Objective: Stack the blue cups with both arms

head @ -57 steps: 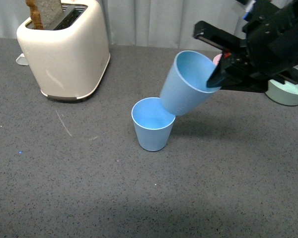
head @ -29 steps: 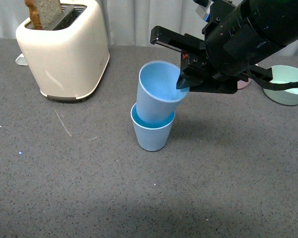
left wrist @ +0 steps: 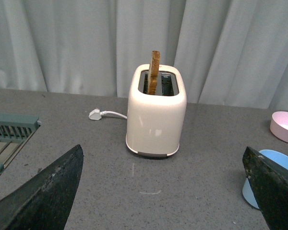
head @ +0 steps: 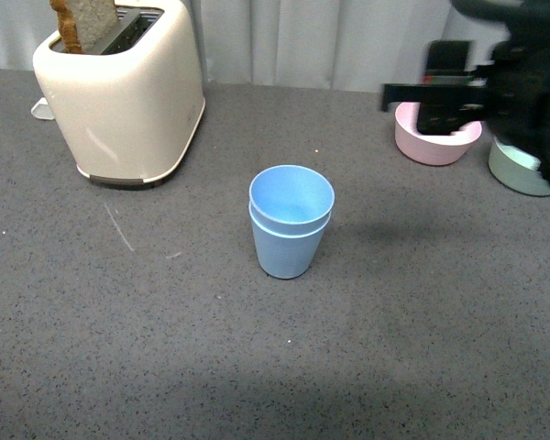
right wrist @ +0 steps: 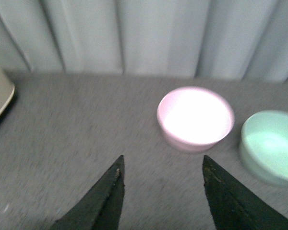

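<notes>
The two blue cups stand nested, one inside the other, upright in the middle of the grey table. No gripper touches them. My right gripper is up at the far right, blurred and open, well away from the stack and over the pink bowl. In the right wrist view its open gripper has only bare table between the fingers. The left gripper is open wide and empty, and the cup stack shows beside one finger. My left arm is out of the front view.
A cream toaster with a slice of toast stands at the back left, its plug lying on the table behind it. A green bowl sits beside the pink bowl at the far right. A grey rack is at one edge.
The right gripper brought the tilted cup over the standing one, let it drop in, then pulled back up and to the right. The cups now sit nested.
</notes>
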